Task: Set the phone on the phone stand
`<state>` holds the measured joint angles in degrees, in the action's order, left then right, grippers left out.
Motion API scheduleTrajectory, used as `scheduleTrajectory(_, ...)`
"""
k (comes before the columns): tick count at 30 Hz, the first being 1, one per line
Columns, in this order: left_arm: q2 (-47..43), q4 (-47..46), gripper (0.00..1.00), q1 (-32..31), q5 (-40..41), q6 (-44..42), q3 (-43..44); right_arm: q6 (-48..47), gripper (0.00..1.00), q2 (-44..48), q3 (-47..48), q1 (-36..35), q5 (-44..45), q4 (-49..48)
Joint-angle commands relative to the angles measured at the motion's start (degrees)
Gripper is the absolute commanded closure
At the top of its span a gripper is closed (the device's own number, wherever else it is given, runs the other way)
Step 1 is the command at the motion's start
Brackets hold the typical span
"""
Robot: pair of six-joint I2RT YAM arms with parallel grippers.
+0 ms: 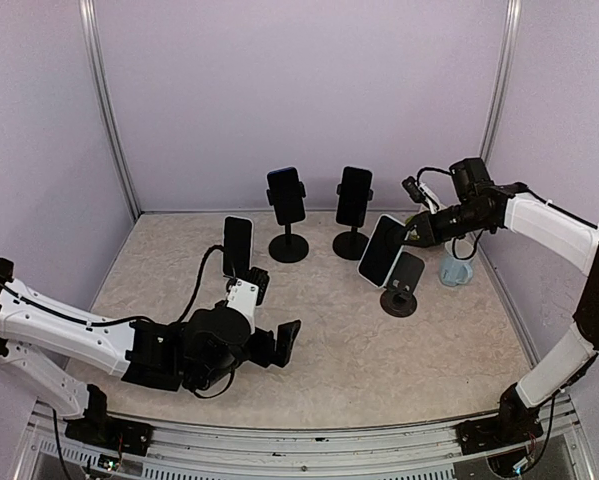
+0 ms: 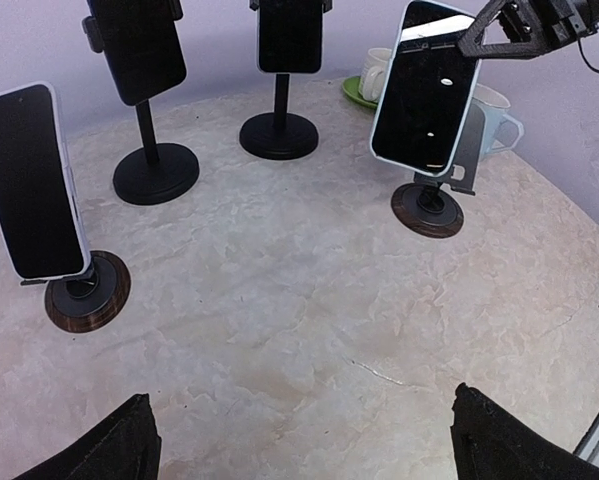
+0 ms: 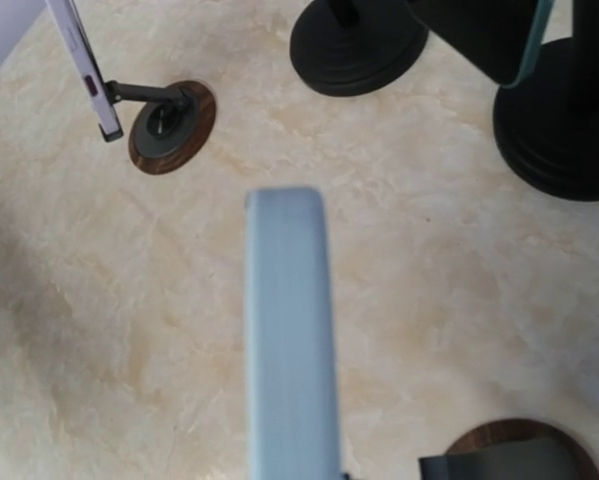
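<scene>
Four phones (image 2: 34,180) (image 2: 137,45) (image 2: 289,35) (image 2: 426,90), four stands (image 2: 87,292) (image 2: 157,170) (image 2: 277,135) (image 2: 429,210), two mugs (image 2: 379,72) (image 2: 497,120), one green saucer (image 2: 357,92).

The place is a lab's robot test cell (not a home or shop): plain lilac panels (image 1: 299,90) fill the upper frame, metal posts (image 1: 105,110) mark the corners, and an aluminium rail (image 1: 309,440) edges the marble-patterned table (image 1: 379,360) at the bottom.

A pale blue ceramic mug (image 1: 456,270) stands at the beige marbled tabletop's (image 1: 329,370) right edge, near a white cup (image 2: 377,72) on a green saucer (image 2: 354,92).
</scene>
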<state>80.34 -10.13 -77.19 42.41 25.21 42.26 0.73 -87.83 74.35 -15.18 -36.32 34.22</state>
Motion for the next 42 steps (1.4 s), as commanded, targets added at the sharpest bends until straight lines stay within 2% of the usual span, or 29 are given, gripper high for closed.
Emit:
scheduleTrajectory(1,-2.56,3.24,0.01,0.3,-2.31,-0.59,1.25,-2.58,1.0,2.18,3.55,1.19,1.95,2.92)
scheduleTrajectory(11,-4.69,4.83,0.01,1.73,-6.94,-2.24,1.6,-5.55,1.0,4.22,4.18,3.45,4.46,7.1)
scheduleTrajectory(23,-6.92,3.89,0.01,2.13,-10.95,-1.99,-1.03,-11.96,1.0,1.98,7.24,5.88,-0.54,13.8)
scheduleTrajectory(36,-12.38,2.73,0.01,2.25,-14.0,-2.89,-5.2,-20.9,1.0,6.86,1.18,7.93,-4.38,10.91)
scheduleTrajectory(42,-14.44,3.05,0.01,2.52,-15.23,-2.88,-6.86,-23.68,1.0,3.98,2.44,7.88,-5.63,12.15)
